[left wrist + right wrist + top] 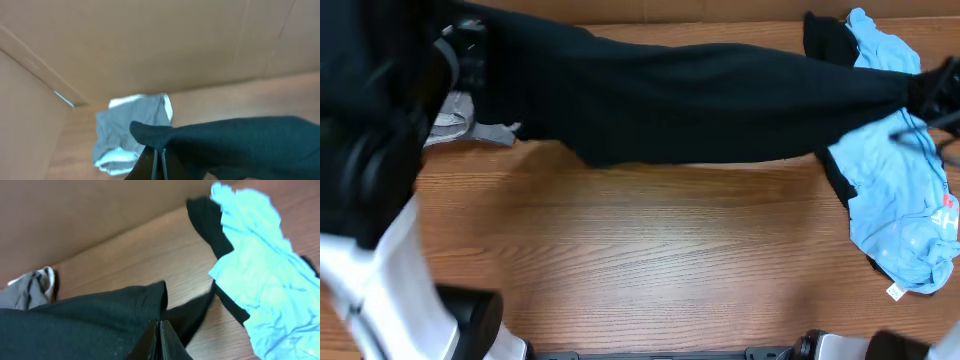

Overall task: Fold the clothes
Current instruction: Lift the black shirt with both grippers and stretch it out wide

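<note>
Grey cloth comes first at the far left: a crumpled grey garment [460, 125] with a paler edge lies on the wooden table [650, 260], close to the cardboard wall [150, 45] at the back. The white-and-black left arm [390, 270] reaches up past it.

The left gripper [159, 154] has its jaws pressed together on one end of the black T-shirt [700, 100]. The cloth is bunched into a small peak just above the fingertips. In the left wrist view the grey garment sits right behind that pinched end.

From there the T-shirt runs as a long dark band across the back of the table, drawn out between the two arms. Its lower edge sags lowest left of the middle. Whether that part touches the wood I cannot tell.

At the right end the right gripper [160, 329] is likewise clamped tight on the T-shirt, with a stitched edge of the cloth just above its fingertips.

At the far right a light-blue garment [905, 200] lies rumpled on the table, with a small white tag at its near edge. A second black garment [825, 38] lies partly under the blue one. It shows at the blue one's back-left corner and along its left side.
</note>
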### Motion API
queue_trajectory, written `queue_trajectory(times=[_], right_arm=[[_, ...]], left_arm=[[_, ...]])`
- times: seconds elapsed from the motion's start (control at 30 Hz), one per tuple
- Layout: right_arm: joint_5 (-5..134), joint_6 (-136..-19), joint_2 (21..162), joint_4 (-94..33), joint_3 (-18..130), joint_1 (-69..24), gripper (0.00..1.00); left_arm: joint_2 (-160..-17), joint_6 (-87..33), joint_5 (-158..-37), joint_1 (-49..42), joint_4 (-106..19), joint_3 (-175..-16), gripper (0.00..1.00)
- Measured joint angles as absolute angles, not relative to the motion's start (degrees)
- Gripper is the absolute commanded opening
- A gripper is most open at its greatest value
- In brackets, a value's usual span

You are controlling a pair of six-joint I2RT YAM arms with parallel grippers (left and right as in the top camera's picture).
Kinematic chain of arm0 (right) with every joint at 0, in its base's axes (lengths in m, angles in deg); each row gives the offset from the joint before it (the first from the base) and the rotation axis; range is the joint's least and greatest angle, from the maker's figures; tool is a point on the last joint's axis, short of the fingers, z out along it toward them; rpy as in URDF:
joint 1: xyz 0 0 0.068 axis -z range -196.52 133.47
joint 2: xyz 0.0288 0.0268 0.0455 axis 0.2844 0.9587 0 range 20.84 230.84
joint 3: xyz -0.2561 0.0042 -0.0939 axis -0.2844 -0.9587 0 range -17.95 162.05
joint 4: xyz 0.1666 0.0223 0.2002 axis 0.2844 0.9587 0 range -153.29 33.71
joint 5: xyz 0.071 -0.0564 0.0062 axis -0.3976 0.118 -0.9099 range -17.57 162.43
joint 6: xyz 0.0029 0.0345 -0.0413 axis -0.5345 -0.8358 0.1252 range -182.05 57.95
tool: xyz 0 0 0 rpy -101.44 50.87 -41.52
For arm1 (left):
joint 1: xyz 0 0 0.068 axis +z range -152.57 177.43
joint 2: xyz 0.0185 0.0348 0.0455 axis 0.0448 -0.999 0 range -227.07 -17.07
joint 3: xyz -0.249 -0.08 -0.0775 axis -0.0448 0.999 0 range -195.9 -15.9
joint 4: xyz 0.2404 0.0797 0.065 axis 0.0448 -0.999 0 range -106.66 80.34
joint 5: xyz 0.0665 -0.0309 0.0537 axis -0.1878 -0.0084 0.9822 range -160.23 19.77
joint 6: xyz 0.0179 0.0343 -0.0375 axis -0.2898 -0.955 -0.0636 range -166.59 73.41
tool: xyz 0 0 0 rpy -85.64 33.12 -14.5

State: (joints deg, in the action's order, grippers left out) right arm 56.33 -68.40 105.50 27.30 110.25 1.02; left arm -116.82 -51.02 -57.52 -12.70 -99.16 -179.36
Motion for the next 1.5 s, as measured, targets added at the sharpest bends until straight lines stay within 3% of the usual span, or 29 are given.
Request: queue_trajectory(times=[0.33, 0.73, 1.23, 1.37, 1.5], right_arm=[[56.35, -68.4, 102.4, 28.0, 110.6, 1.02, 0.04], [54.65, -67.07, 110.55, 17.81, 110.58, -0.01, 0.04], [54.61, -68.92, 128.25, -22.65, 110.04, -6.48, 0.04], [53.75, -69.1, 128.25, -25.18, 112.27, -6.48, 0.04], [53.12, -69.12, 127.97, -24.99, 113.51, -6.48, 0.04]], left_arm=[[-110.0, -51.02, -57.49, -12.7, -96.23, -179.84, 0.04], [-121.19, -51.02, -57.52, -12.39, -88.4, -179.77, 0.04], [-139.16, -51.06, -57.52, -9.68, -44.38, -178.64, 0.04], [-138.78, -51.17, -57.52, -9.68, -37.02, -178.81, 0.04], [-138.13, -51.22, -57.52, -9.68, -38.46, -179.03, 0.04]])
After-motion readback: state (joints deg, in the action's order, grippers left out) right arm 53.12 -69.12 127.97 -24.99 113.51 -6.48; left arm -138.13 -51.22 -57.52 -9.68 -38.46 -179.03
